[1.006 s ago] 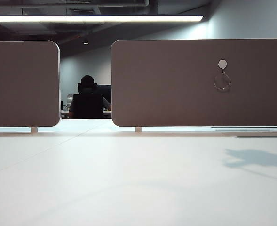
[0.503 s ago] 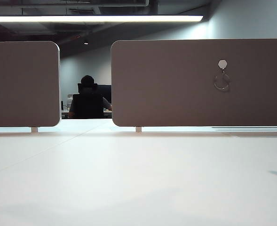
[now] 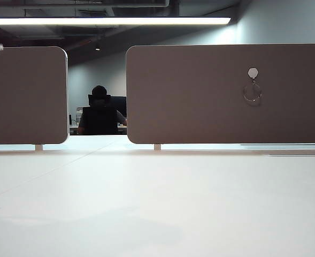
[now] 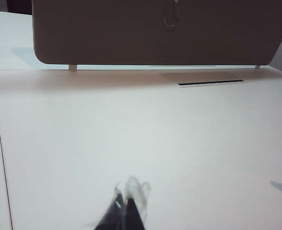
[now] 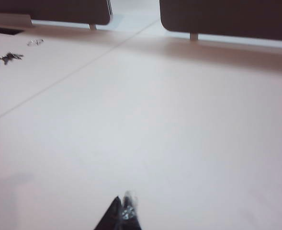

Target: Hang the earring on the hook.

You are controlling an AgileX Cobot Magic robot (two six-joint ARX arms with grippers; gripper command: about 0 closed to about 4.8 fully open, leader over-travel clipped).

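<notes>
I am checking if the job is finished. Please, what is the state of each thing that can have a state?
earring: hanging on the hook, against the partition panel.
hook: on the panel, holding the earring.
left gripper: jaws shut, empty, above the table.
right gripper: jaws shut, empty, above the table.

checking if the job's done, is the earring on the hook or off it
On. The earring hangs below the hook on the right divider panel, and neither gripper's fingers hold anything.
</notes>
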